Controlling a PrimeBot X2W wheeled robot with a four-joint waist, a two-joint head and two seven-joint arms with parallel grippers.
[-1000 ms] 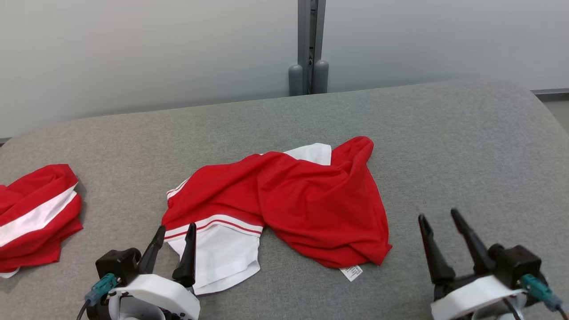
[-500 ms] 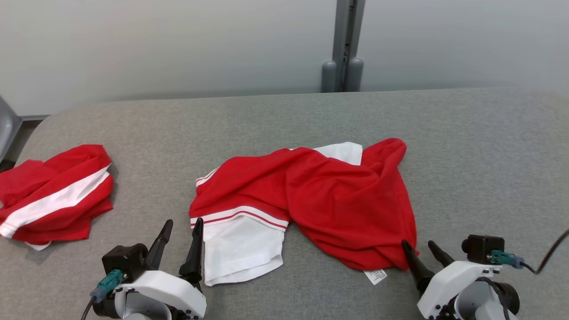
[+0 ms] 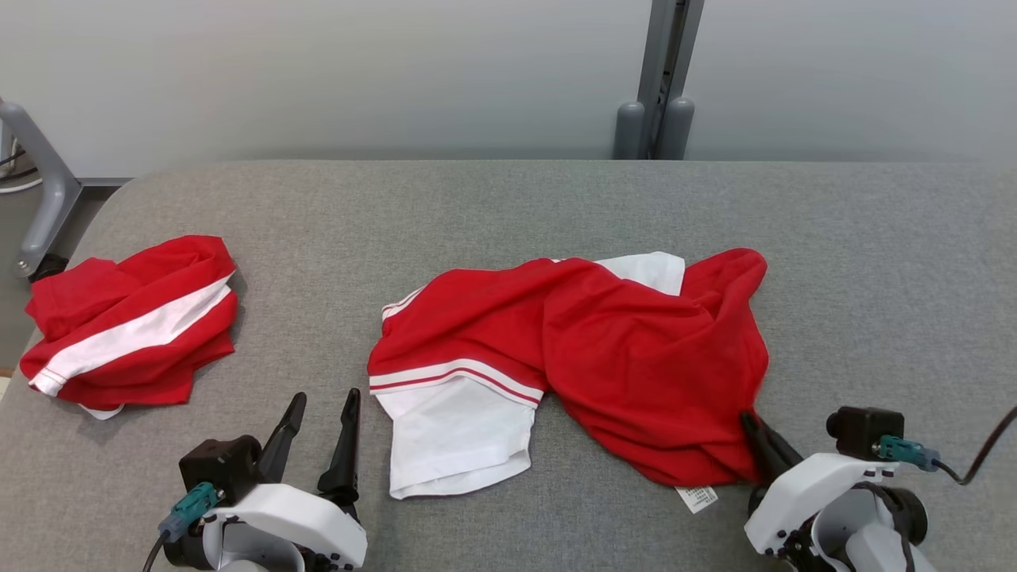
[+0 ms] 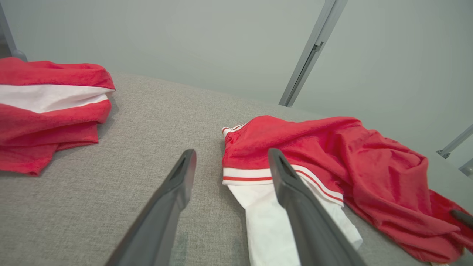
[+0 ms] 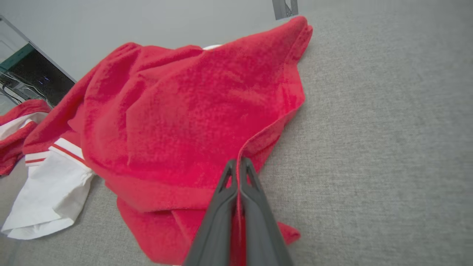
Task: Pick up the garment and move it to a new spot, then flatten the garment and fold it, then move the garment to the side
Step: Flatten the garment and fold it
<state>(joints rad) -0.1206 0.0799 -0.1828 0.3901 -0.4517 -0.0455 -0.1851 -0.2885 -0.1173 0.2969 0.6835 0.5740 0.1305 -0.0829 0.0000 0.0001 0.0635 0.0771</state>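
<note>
The garment [image 3: 628, 349], red with a white striped part, lies crumpled in the middle of the grey table [image 3: 874, 262]. My right gripper [image 3: 748, 419] sits at its near right edge and is shut on a fold of the red hem. The right wrist view shows the gripper [image 5: 238, 161] pinching that hem, with the garment [image 5: 184, 111] bunched ahead. My left gripper [image 3: 326, 395] stands open just left of the white part, touching nothing. In the left wrist view the gripper [image 4: 231, 152] has its right finger over the garment [image 4: 332, 155] at the striped band.
A second red and white garment [image 3: 135, 326] lies folded at the table's left end, apart from both grippers. A grey post [image 3: 659, 79] rises behind the far edge and a metal frame [image 3: 40, 191] stands off the left corner. A white label [image 3: 697, 498] pokes out by the right gripper.
The head view has swung, shifting the whole picture right. My right gripper moved in to the garment's near right edge and shut on the hem. The left gripper stayed open.
</note>
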